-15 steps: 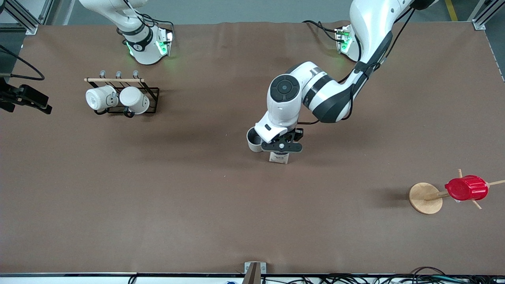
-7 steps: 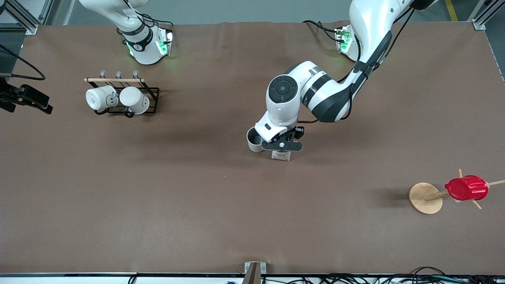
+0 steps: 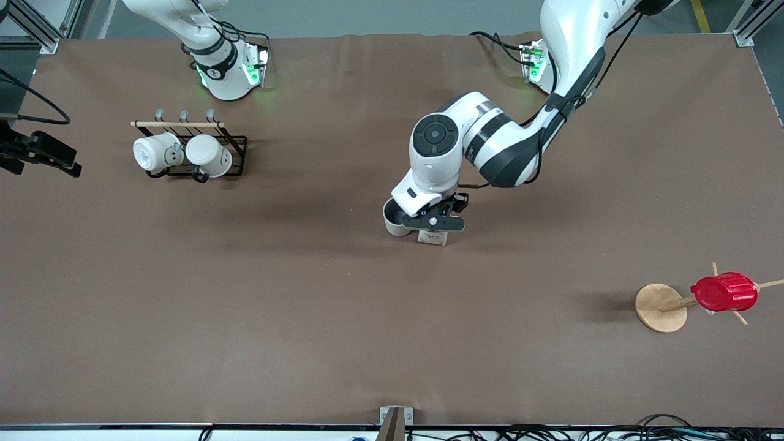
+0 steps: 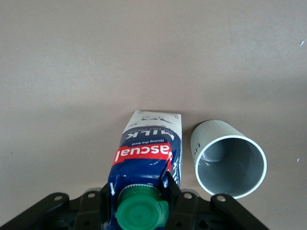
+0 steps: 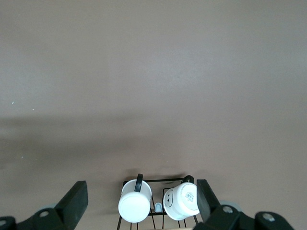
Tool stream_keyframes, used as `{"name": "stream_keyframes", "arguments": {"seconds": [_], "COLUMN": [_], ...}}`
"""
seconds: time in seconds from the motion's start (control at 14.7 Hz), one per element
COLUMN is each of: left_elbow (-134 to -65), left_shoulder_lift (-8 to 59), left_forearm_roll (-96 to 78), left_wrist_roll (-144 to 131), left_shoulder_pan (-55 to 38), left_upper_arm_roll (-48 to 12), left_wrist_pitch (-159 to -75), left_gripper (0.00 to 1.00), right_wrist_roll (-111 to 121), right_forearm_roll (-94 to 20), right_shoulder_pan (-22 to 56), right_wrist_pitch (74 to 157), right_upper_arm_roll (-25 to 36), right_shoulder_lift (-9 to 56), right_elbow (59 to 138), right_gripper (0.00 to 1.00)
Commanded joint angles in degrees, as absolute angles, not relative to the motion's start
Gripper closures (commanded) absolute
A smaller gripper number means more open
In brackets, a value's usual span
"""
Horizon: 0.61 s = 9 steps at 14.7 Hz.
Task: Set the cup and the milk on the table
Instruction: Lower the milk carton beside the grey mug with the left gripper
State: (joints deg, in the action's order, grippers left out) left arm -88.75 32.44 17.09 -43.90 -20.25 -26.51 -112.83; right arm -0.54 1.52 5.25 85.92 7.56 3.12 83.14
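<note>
The milk (image 3: 430,238), a blue-and-white carton with a green cap, stands upright near the middle of the table (image 3: 294,318). My left gripper (image 3: 433,223) is shut on its top. In the left wrist view the fingers (image 4: 176,188) press the carton (image 4: 148,148) on both sides under the cap, with my left gripper (image 4: 141,188) around it. The cup (image 3: 393,222), off-white with a grey inside, stands upright on the table right beside the carton, toward the right arm's end. It also shows in the left wrist view (image 4: 229,158). My right gripper (image 5: 140,199) is open and empty, high over the mug rack.
A black wire rack (image 3: 237,150) holds two bright white mugs (image 3: 153,152) (image 3: 208,154) near the right arm's base; both show in the right wrist view (image 5: 135,206). A red ribbed cup (image 3: 724,292) hangs on a wooden peg stand (image 3: 660,307) toward the left arm's end.
My left gripper has shifted the milk carton slightly toward the cup and away from the front camera. The cup and the right arm have not moved.
</note>
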Motion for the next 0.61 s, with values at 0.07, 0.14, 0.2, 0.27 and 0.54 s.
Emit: {"name": "stream_keyframes", "arguments": {"seconds": [0.07,0.14,0.2,0.27,0.54], "left_elbow": [-88.7,-89.0,-89.0,-89.1,-89.1], "left_shoulder_lift": [32.3,32.3,32.3,32.3,32.5], "left_forearm_roll": [16.1,16.1,15.9,14.8,13.1], "left_wrist_roll": [-42.9,-42.8,-42.8,-42.5,-41.3], "left_shoulder_pan": [-20.2,-20.2,-20.2,-20.2,-20.1], "left_upper_arm_roll": [-26.7,-26.7,-26.8,-26.8,-26.8], "left_wrist_pitch": [-111.9,-111.9,-111.9,-111.9,-111.9], "left_gripper": [0.99,0.99,0.99,0.98,0.96], "right_wrist_roll": [0.0,0.0,0.0,0.0,0.2], "right_forearm_roll": [1.0,1.0,1.1,1.1,1.1], "right_shoulder_pan": [5.2,5.2,5.2,5.2,4.6], "right_wrist_pitch": [85.5,85.6,85.6,85.6,85.4], "right_upper_arm_roll": [7.6,7.6,7.6,7.6,7.4], "right_shoulder_lift": [2.7,2.7,2.7,2.7,2.6], "right_elbow": [83.3,83.3,83.3,83.3,83.3], "right_gripper": [0.00,0.00,0.00,0.00,0.00]}}
